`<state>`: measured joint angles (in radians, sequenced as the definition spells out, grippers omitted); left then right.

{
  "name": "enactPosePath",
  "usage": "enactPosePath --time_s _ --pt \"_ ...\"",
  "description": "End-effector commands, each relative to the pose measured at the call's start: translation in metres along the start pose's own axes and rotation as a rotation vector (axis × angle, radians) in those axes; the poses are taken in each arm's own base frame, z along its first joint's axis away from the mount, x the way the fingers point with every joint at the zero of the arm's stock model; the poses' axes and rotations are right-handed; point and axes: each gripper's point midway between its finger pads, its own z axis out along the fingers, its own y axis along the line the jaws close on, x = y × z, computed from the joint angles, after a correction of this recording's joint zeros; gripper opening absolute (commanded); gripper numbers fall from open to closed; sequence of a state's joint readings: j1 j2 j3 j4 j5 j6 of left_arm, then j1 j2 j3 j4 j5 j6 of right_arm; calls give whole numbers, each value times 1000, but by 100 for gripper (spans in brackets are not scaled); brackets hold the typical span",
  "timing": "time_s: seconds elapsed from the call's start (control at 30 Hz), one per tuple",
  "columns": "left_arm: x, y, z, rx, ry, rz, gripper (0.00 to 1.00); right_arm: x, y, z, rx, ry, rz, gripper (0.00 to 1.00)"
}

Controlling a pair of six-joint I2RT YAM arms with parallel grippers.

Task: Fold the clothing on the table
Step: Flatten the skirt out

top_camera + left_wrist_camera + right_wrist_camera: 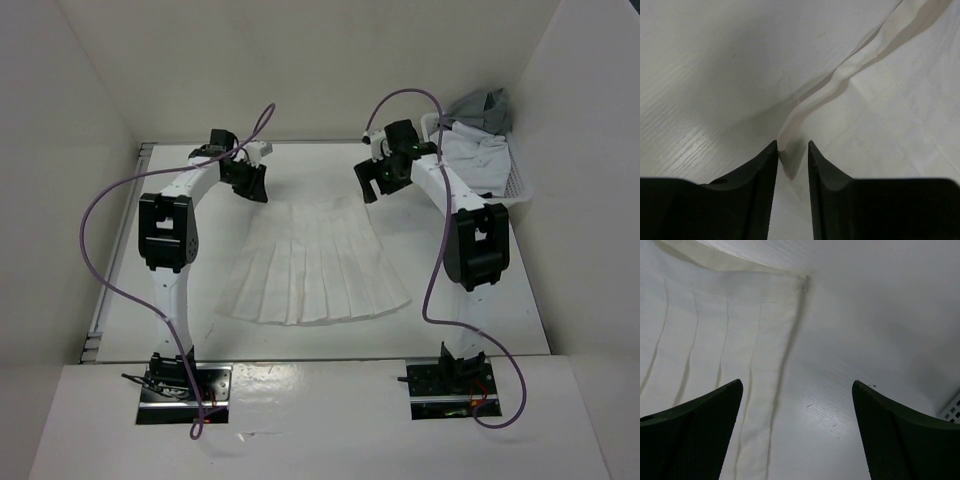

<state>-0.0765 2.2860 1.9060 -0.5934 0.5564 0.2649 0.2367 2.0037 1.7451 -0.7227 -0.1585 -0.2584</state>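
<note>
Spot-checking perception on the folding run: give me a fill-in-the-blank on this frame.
The pleated skirt lies flat on the ____.
The right pincer has its jaws wide ____.
Skirt fabric runs between the left pincer's ____.
The grey garment sits in the white ____.
Missing: table; open; fingers; basket.

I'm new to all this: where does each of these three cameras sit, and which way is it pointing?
Top external: above and behind the arms, looking down at the table, pleated skirt and basket; both arms show whole.
Left wrist: on the left arm, looking down past the left gripper; skirt edge lies between its nearly closed fingers.
Right wrist: on the right arm, looking down past the right gripper, wide open, over the skirt's corner.
Shared: all see the skirt and table.
</note>
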Motion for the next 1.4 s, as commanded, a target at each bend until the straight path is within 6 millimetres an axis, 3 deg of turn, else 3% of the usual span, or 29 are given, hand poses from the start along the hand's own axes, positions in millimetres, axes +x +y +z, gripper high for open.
enactPosePath --time_s 0.0,0.1,0.23,0.4,0.43,0.47,0.7,0.8,0.9,1.37 --pt "-7 -8 8 46 -6 48 37 -20 -2 -7 -10 -48 2 93" --pt "-5 -8 9 49 2 51 18 -23 -4 1 -32 -46 19 92" --pt "-3 -8 9 52 9 55 1 -34 -3 10 -82 -57 26 90" --pt "-8 -4 0 31 -4 68 0 -50 -11 18 -162 -77 64 83" --pt "-8 -2 0 22 -1 68 0 -44 -5 33 -211 -54 73 83" --pt "-6 -3 0 25 8 62 0 -52 -10 32 -219 -72 78 83" --pt "-6 -2 -5 5 14 63 0 -30 3 70 -368 8 91 75" --pt "-5 -3 -6 5 16 62 0 -20 7 85 -400 30 94 64" --pt "-5 -2 -8 -7 15 66 0 -10 14 94 -448 53 104 54" --pt "6 3 -4 -26 49 50 0 -8 24 113 -516 74 111 47"
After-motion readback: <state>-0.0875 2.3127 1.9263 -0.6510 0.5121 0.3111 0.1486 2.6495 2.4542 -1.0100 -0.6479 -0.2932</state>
